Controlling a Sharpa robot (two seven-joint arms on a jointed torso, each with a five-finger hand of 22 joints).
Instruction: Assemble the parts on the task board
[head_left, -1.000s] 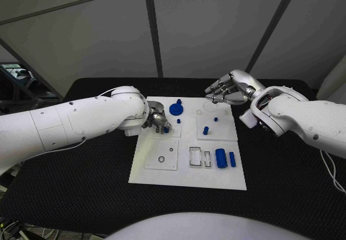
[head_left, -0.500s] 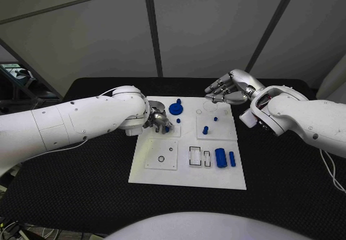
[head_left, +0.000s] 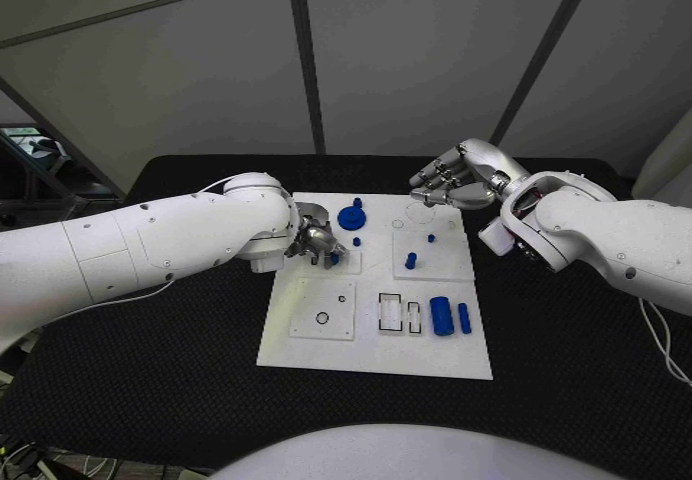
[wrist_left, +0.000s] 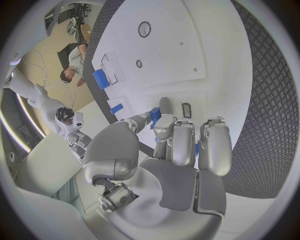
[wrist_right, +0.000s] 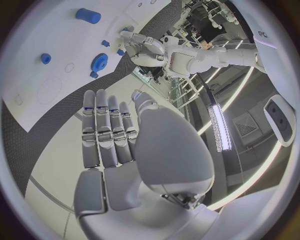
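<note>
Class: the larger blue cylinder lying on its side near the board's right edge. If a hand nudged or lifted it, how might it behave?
The blue cylinder lies on its side on the flat task board, so a sideways nudge would probably roll it. It looks rigid, likely holding shape when gripped. Its smooth round surface might slip between fingers.

I see my right hand (wrist_right: 119, 145) held flat, holding nothing, beside the board (wrist_right: 56, 60) with its gear (wrist_right: 99, 62) and cylinder (wrist_right: 88, 16).
</note>
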